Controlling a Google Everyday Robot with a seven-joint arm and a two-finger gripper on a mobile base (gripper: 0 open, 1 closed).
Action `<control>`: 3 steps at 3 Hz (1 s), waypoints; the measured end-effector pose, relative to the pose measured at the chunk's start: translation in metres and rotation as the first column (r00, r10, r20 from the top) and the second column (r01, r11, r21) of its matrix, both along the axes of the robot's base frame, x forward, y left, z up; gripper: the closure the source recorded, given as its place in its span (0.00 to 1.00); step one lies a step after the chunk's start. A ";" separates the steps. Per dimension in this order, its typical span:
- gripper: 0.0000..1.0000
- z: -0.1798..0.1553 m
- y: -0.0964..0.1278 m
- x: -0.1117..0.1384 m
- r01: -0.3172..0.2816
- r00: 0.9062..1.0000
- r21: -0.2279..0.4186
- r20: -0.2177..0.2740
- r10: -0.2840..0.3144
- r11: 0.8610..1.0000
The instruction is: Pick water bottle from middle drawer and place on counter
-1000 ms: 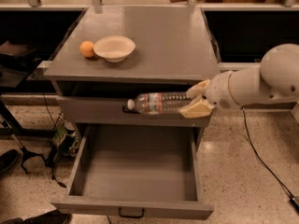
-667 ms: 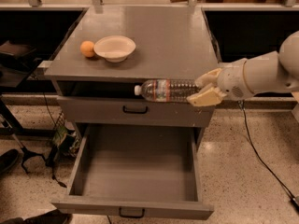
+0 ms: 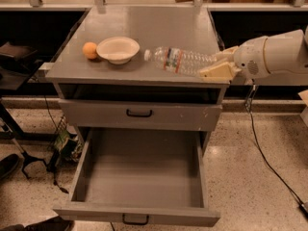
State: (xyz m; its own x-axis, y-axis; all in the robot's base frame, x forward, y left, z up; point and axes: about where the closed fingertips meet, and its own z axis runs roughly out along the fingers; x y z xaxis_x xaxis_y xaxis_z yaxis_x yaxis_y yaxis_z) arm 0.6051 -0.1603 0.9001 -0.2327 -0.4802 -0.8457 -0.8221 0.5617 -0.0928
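Observation:
The water bottle [image 3: 177, 60] is clear with a white cap and a reddish-white label band. It lies level, cap to the left, held over the counter [image 3: 159, 30] near its front right. My gripper [image 3: 217, 64] comes in from the right and is shut on the bottle's base end. Whether the bottle touches the counter I cannot tell. The middle drawer [image 3: 142, 170] is pulled out below and holds nothing.
A white bowl [image 3: 118, 49] and an orange [image 3: 89, 50] sit on the counter's left, the bowl close to the bottle's cap. A shut drawer front [image 3: 139, 113] is above the open drawer. A cable [image 3: 269, 162] runs over the floor at right.
My gripper has lifted the bottle from in front of the upper drawer front up to the counter top. The bottle now lies over the counter's front right.

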 end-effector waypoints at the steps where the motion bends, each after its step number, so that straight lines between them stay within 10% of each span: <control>1: 1.00 0.011 0.004 0.025 0.068 0.998 0.088 -0.017 -0.066 0.994; 3: 1.00 0.013 0.032 0.065 0.199 0.979 0.091 -0.066 -0.193 0.976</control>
